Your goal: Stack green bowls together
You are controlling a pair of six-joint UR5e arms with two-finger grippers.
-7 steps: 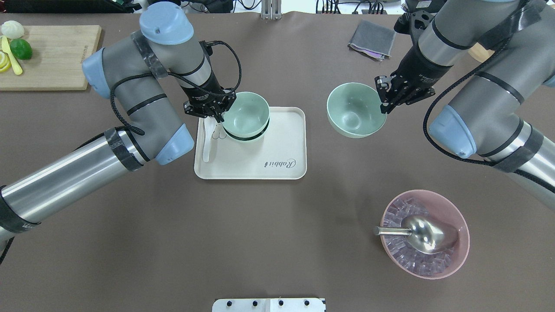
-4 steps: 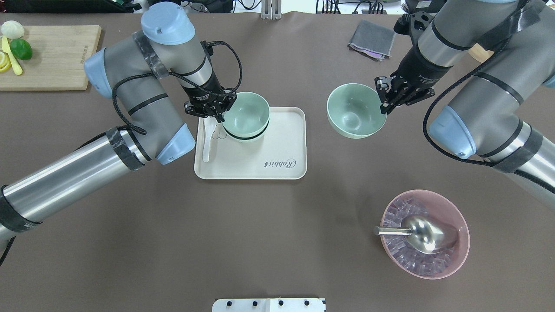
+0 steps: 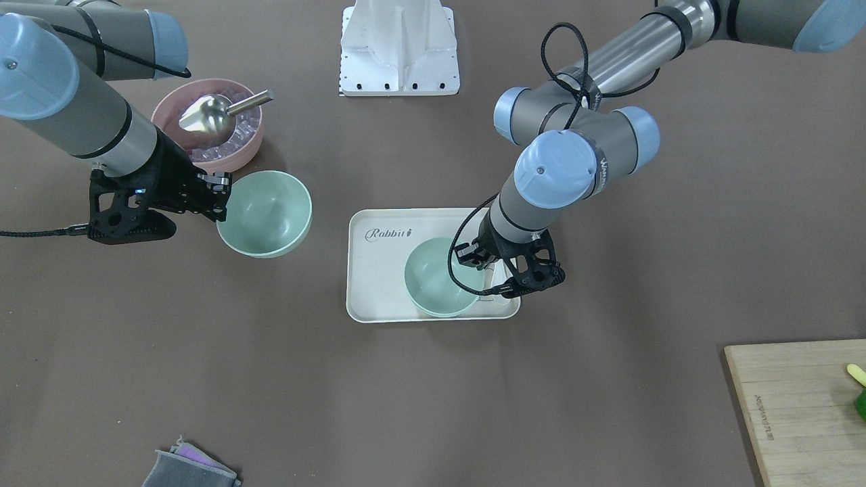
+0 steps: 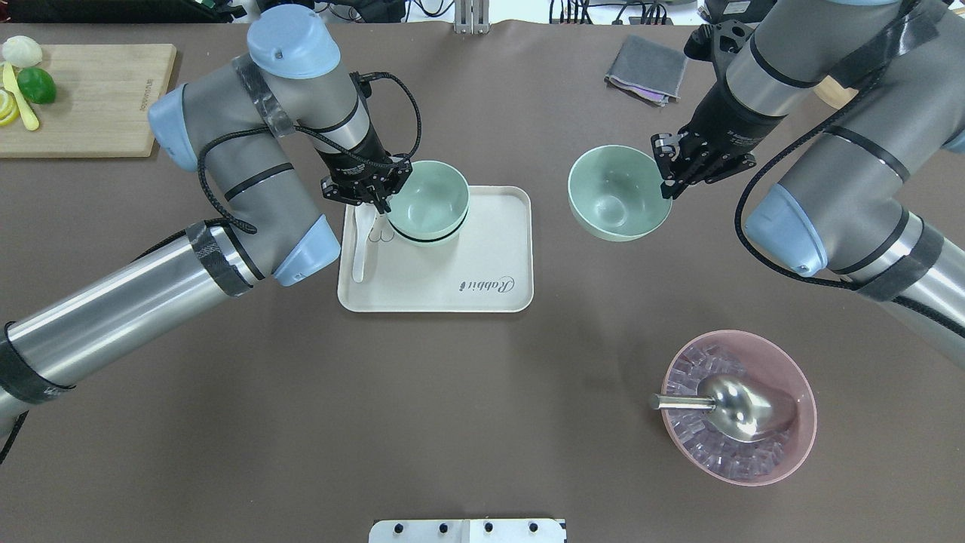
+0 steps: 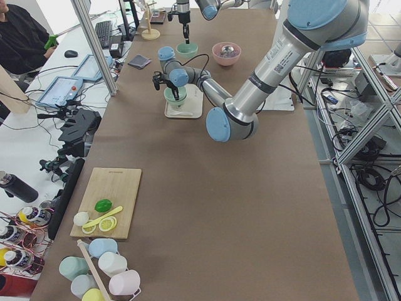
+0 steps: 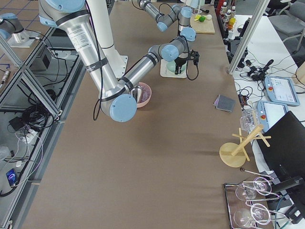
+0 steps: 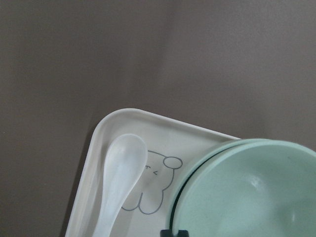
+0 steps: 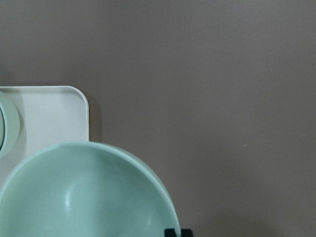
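Observation:
My left gripper is shut on the near-left rim of a green bowl over the cream tray. In the left wrist view this bowl sits inside a second green bowl, whose rim shows around it with a dark gap between. My right gripper is shut on the right rim of a third green bowl, held to the right of the tray. In the front view the tray bowl is by the left gripper, and the other bowl is by the right gripper.
A white spoon lies along the tray's left edge. A pink bowl with ice and a metal scoop stands near right. A cutting board with fruit is far left. A grey cloth lies at the far side.
The left arm's elbow has shifted slightly to the right. Both bowls and both grippers stay almost where they were.

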